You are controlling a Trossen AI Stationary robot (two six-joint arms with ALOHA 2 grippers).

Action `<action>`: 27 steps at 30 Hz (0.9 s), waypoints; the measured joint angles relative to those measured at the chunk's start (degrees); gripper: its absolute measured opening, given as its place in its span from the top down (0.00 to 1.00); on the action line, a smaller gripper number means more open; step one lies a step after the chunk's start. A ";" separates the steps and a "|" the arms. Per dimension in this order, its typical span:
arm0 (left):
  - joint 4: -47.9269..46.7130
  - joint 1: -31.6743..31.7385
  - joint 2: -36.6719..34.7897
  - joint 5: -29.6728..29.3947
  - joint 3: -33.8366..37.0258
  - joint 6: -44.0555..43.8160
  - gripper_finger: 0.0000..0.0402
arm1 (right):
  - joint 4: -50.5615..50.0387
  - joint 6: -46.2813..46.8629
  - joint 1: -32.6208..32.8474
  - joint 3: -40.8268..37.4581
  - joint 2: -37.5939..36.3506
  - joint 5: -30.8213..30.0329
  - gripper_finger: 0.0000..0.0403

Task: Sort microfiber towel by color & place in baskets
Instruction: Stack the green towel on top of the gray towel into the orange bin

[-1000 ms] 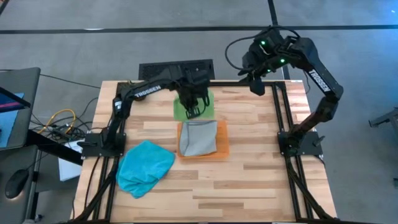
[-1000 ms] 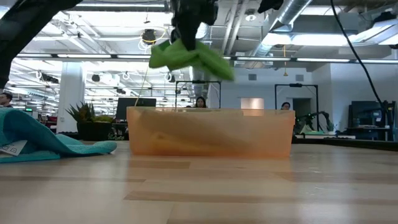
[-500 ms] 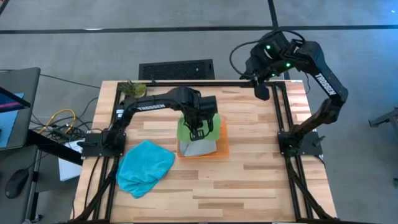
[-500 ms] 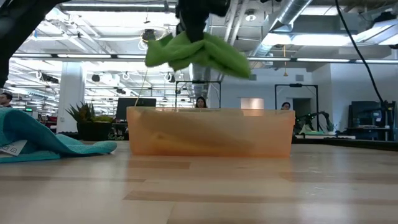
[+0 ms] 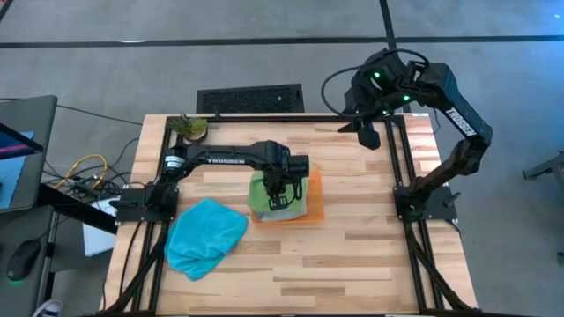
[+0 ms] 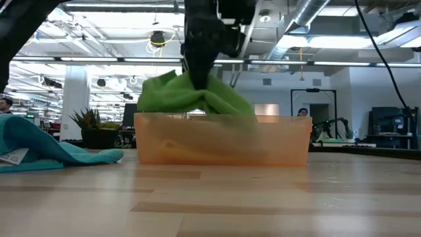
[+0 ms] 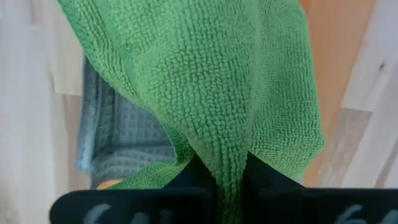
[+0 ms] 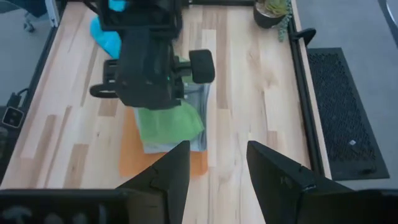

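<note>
While the green towel (image 6: 191, 97) hangs bunched from the left gripper (image 5: 278, 192), I've got it right over the orange tray (image 5: 312, 204), its lower folds at about rim height in the low view. L fingers are pinched tight on a fold of the cloth; in the left wrist view the green towel (image 7: 205, 93) drapes away from the pinch and covers most of what's below. Under it, in the tray, lies a grey towel (image 7: 118, 134), folded flat, w/ a strip of it showing past the green one. From the right wrist cam the green towel (image 8: 169, 122) sits over the grey towel (image 8: 198, 118), and the orange tray (image 8: 134, 158) floor shows bare on one side. Tray sits mid-table, closer to the far edge than the near one.

The teal towel (image 5: 204, 236) is a crumpled heap on the table (image 5: 352, 255) near the L arm's base, one corner close to the tray; the low view has it at the edge of frame (image 6: 39, 148) w/ a white tag showing.

Right gripper (image 5: 368, 134) is up over the far R corner of the table, fingers spread apart, nothing between them. A small potted plant (image 5: 188, 127) stands at the far L corner.
</note>
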State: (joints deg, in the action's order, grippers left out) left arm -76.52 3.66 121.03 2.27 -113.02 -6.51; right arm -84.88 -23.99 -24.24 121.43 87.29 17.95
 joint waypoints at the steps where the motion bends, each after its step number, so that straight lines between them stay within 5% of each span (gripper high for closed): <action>1: 0.96 -0.07 0.00 0.04 0.89 -0.03 0.98 | 0.00 -0.02 0.28 0.00 0.00 -0.02 0.55; 15: 4.40 -0.10 0.02 0.23 4.62 -3.02 0.92 | 0.03 -1.99 1.34 0.00 0.00 -0.04 0.55; 27: 6.66 -0.11 0.02 0.41 4.60 -2.84 0.64 | 0.04 -2.01 1.34 0.00 0.00 -0.04 0.55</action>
State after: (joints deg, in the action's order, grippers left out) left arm -69.86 3.55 121.05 2.68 -108.42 -9.36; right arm -84.84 -26.00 -22.90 121.43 87.29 17.91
